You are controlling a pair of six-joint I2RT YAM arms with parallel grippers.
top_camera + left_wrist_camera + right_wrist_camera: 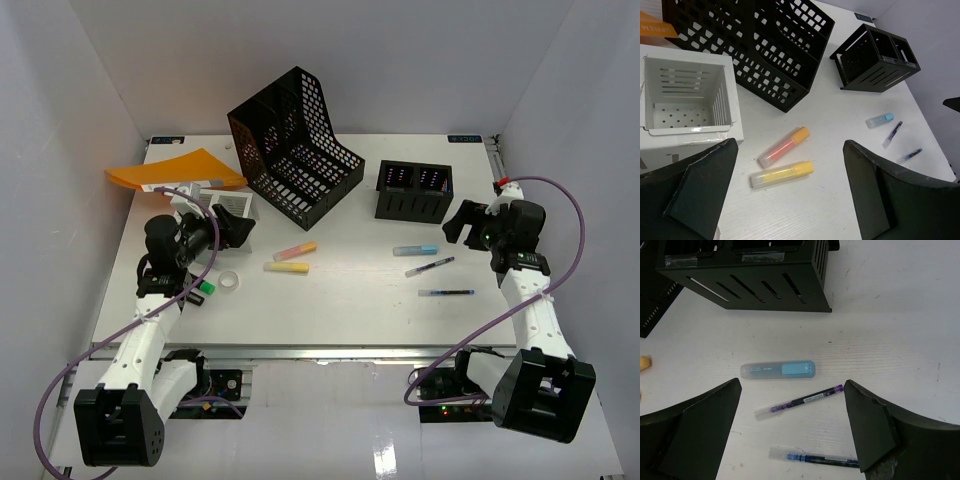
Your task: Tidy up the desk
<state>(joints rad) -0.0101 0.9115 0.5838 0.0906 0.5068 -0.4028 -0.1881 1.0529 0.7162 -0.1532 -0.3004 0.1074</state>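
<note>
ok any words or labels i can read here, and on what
Nothing here can be read for certain.
White print on the orange folder: cut off and blurred.
Small print on the blue marker: too small.
Label on the purple pen: too small.
Far-edge stickers on the desk: blurred.

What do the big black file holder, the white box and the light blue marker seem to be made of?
Black file holder: probably moulded plastic, matte; even grid of square holes, though painted metal is possible.
White box: plastic, glossy; its rim shines and slots look moulded.
Light blue marker: frosted translucent plastic; the blue inside shows through the cloudy shell.
</note>
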